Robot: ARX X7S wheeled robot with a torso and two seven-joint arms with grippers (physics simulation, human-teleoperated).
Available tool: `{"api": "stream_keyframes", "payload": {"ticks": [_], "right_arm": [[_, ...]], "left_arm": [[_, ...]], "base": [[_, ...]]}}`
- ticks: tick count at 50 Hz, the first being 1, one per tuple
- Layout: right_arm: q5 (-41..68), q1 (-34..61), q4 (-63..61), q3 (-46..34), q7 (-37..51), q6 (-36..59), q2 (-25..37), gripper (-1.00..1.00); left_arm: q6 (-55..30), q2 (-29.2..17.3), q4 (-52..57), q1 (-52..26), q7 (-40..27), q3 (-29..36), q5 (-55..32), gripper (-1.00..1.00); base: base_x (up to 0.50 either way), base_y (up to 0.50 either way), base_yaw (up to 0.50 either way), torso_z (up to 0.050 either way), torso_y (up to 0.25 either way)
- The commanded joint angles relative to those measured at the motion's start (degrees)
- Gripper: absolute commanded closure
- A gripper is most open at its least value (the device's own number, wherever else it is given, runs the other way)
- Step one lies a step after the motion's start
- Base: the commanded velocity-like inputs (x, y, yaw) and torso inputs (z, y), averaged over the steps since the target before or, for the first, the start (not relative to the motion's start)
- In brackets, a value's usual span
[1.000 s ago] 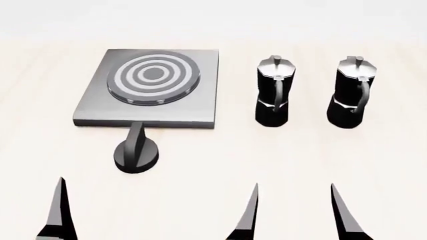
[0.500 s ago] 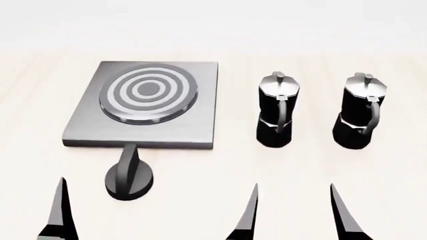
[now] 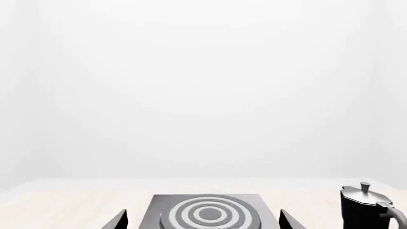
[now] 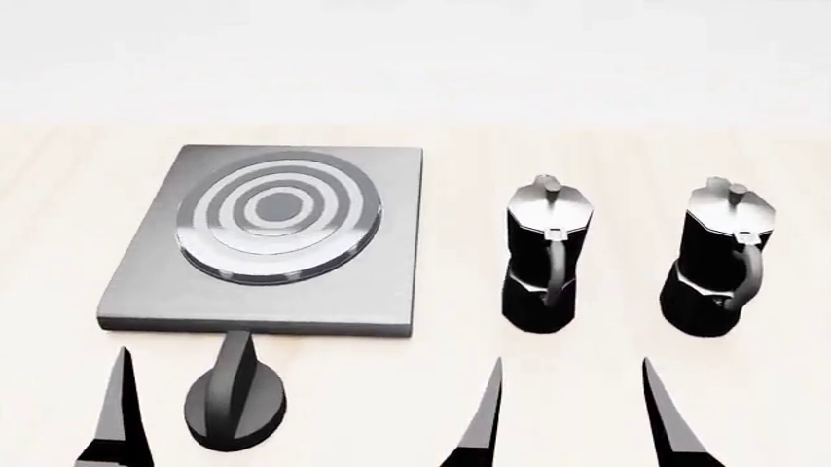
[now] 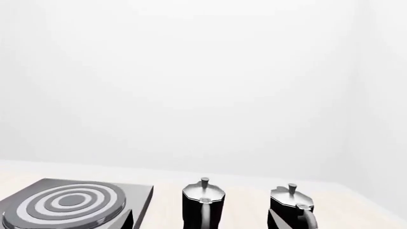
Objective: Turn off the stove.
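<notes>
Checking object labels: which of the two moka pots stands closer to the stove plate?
The left moka pot, right beside the stove plate; the other moka pot stands beyond it, farther right.

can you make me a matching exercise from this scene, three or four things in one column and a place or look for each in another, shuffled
Things:
1. knob
2. stove
3. left moka pot
4. right moka pot

Descriptions:
A. flat grey plate with concentric rings
B. black and silver, farthest toward the robot's right
C. round, black, just in front of the plate's near edge
D. black and silver, standing between the plate and the other pot

Pairs: 1-C, 2-A, 3-D, 4-B
</notes>
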Motion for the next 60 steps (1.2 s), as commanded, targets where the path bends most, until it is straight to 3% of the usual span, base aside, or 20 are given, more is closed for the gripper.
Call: {"api": "stream_keyframes", "payload": {"ticks": [1,18,41,60], "right_arm": [[0.42,0.06,0.23,-0.23,0.43,-0.32,0.43,-1.0],[0.45,-0.01,0.01,-0.67,1.26,-0.72,1.02,-1.0],[0.64,0.17,0.28,-1.41,1.83,-0.98,1.67,-1.0],[0.85,0.24,0.18,-1.69,2.27,-0.94,2.18,-1.0]], "left_arm": [[0.23,-0.34,-0.22,-0.01,-0.37,0.34,-0.23,-1.0],[0.52,-0.84,-0.14,0.2,-0.93,0.73,-0.58,-1.0],[1.12,-1.36,-0.87,-0.14,-1.35,1.22,-1.06,-1.0],[1.09,-1.71,-0.83,-0.25,-1.7,1.24,-1.86,-1.0]], "base": [[0.2,0.0,0.0,0.0,0.0],[0.2,0.0,0.0,0.0,0.001],[0.0,0.0,0.0,0.0,0.0],[0.0,0.0,0.0,0.0,-0.109]]}}
